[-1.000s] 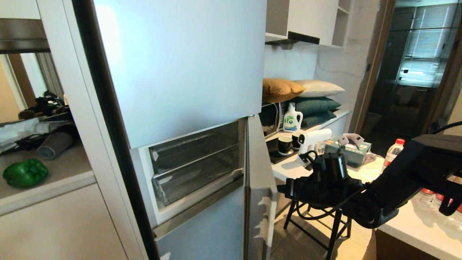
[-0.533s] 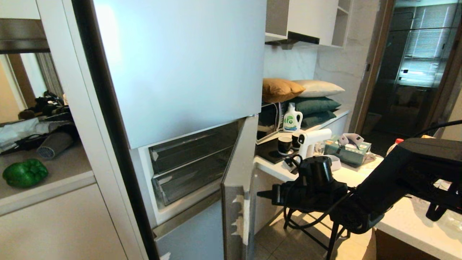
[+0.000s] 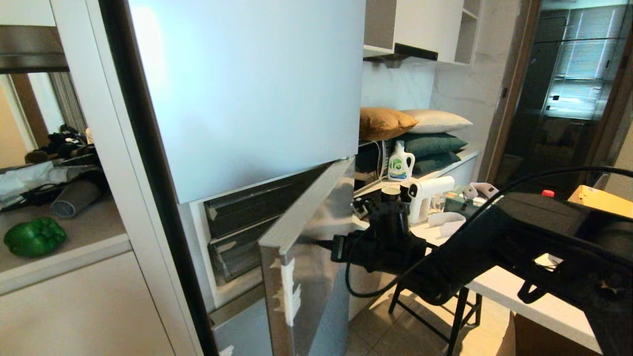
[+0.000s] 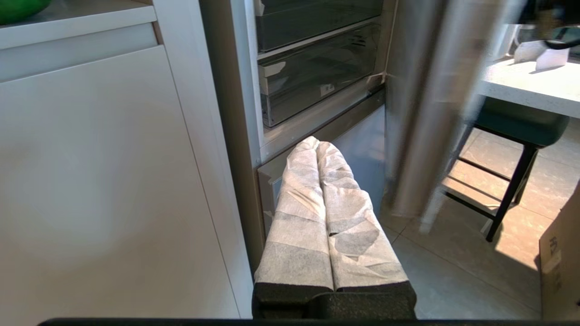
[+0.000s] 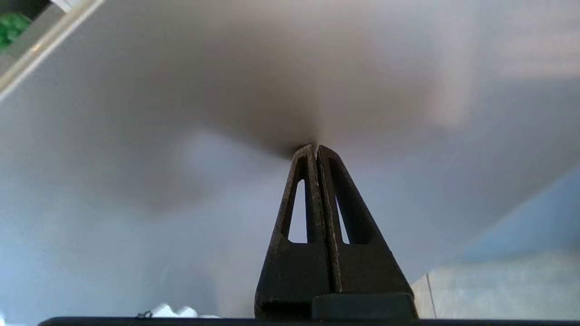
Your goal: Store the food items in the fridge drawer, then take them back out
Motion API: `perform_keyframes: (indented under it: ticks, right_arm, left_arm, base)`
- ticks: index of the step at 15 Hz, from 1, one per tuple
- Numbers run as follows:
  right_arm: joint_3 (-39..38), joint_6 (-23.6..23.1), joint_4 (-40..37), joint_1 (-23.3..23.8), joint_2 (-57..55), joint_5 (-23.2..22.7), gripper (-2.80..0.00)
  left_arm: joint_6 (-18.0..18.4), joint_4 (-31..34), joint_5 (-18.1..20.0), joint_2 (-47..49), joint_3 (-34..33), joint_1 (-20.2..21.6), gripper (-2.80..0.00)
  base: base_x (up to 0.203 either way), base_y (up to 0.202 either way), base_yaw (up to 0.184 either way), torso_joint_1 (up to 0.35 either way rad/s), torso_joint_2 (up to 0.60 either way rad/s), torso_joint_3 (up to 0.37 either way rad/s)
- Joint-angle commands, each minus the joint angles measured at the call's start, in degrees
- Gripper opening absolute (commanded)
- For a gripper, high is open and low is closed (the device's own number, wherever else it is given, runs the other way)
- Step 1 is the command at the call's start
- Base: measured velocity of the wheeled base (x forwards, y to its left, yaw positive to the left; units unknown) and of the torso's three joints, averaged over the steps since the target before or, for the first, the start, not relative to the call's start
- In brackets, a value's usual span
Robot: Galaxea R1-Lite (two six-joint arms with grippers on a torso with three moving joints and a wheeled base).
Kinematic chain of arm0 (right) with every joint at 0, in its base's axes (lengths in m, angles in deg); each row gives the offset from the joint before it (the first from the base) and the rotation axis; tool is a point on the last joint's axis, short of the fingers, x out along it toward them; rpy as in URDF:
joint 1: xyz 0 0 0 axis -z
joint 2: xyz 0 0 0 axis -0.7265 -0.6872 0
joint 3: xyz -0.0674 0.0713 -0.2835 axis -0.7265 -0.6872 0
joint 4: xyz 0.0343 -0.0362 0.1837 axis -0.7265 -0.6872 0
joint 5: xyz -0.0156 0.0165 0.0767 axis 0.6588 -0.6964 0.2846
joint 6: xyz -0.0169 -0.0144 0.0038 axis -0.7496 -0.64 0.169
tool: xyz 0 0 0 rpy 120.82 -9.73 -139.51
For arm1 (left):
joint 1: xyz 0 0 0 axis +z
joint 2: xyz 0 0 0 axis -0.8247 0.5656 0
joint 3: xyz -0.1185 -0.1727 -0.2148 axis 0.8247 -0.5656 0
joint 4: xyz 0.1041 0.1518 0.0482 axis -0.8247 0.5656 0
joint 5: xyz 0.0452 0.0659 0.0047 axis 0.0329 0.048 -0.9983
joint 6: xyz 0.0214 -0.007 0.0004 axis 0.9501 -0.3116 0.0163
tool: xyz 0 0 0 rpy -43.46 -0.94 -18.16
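Note:
A glossy green bell pepper [image 3: 34, 237] lies on the counter shelf left of the fridge; it also shows at an edge as the pepper [image 4: 18, 7] and the pepper [image 5: 11, 25]. The clear fridge drawer [image 3: 236, 254] is pushed in, its small white sticker visible on the drawer front [image 4: 317, 77]. The lower fridge door [image 3: 306, 257] stands half swung in. My right gripper [image 3: 322, 243] is shut and empty, its tips [image 5: 315, 148] pressed against the door's flat outer face [image 5: 290, 81]. My left gripper [image 4: 316, 144], with white-wrapped fingers, is shut on nothing, parked low before the fridge.
A black stool [image 3: 455, 316] stands just right of the door. Behind it a white counter [image 3: 519, 296] carries a white spray gun [image 3: 423, 193], a detergent bottle [image 3: 400, 162] and pillows [image 3: 415, 128]. A cardboard box [image 4: 562, 258] sits on the floor at the right.
My right arm has swept to the left, pushing the lower fridge door from wide open to about half shut. The door now covers part of the drawers. The pepper has not moved.

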Motion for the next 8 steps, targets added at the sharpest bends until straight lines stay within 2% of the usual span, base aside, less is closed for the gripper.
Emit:
perform_keyframes:
  ticks: [1, 6, 8]
  right_arm:
    - [4.4, 0.1, 0.4, -0.8, -3.9, 0.4, -2.8]
    - [14.1, 0.1, 0.5, -2.6, -8.7, 0.7, -2.8]
    - [16.9, -1.4, 3.6, -3.4, -10.7, 3.0, -2.8]
  left_arm:
    - [0.0, 0.0, 0.0, -0.1, 0.0, 0.0, -2.8]
    - [0.0, 0.0, 0.0, -0.1, 0.0, 0.0, -2.8]
    - [0.0, 0.0, 0.0, -0.1, 0.0, 0.0, -2.8]
  base:
    - [0.0, 0.0, 0.0, 0.0, 0.0, 0.0]
    - [0.0, 0.0, 0.0, 0.0, 0.0, 0.0]
    - [0.0, 0.0, 0.0, 0.0, 0.0, 0.0]
